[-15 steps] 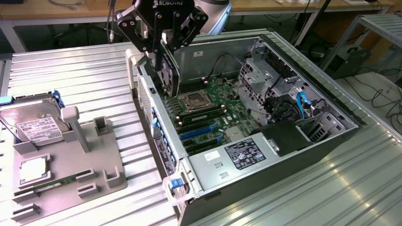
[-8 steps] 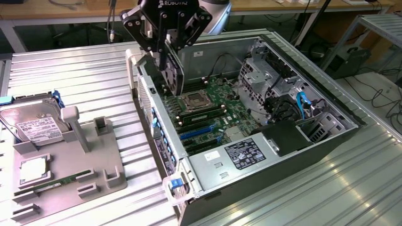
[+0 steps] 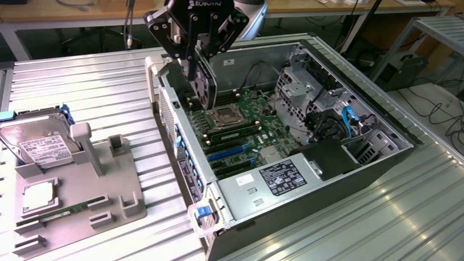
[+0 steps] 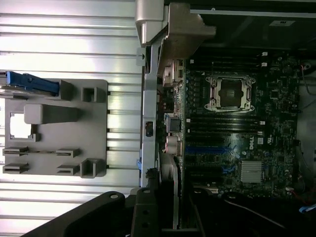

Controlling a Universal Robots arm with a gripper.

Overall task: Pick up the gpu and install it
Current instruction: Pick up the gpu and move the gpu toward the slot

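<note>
On the exterior view's left of the hand (image 3: 195, 61), well apart from it, a grey holder (image 3: 116, 202) is lying on the ribbed metal bench (image 3: 87, 81). It is carrying one boxy hard drive (image 3: 36, 144), one square processor chip (image 3: 38, 197) and one narrow memory stick (image 3: 69, 211).

The hand itself is hanging over the one open computer case (image 3: 319, 217). It is pinching the gpu (image 3: 206, 89) narrowly between its fingers. The single card is hanging edge-down, directly beneath the hand, and is dangling above the one motherboard (image 3: 250, 130) without touching it.

Below the hand and slightly toward the exterior view's right, one open processor socket (image 3: 226, 117) is showing. Further below the hand, one blue slot is sitting bare.

Judging from this, the picking-up half is looking done, since the card is riding in the grip and clear of the holder. The installing half is remaining, as the card is not sitting in any slot and is hovering well above the board.
</note>
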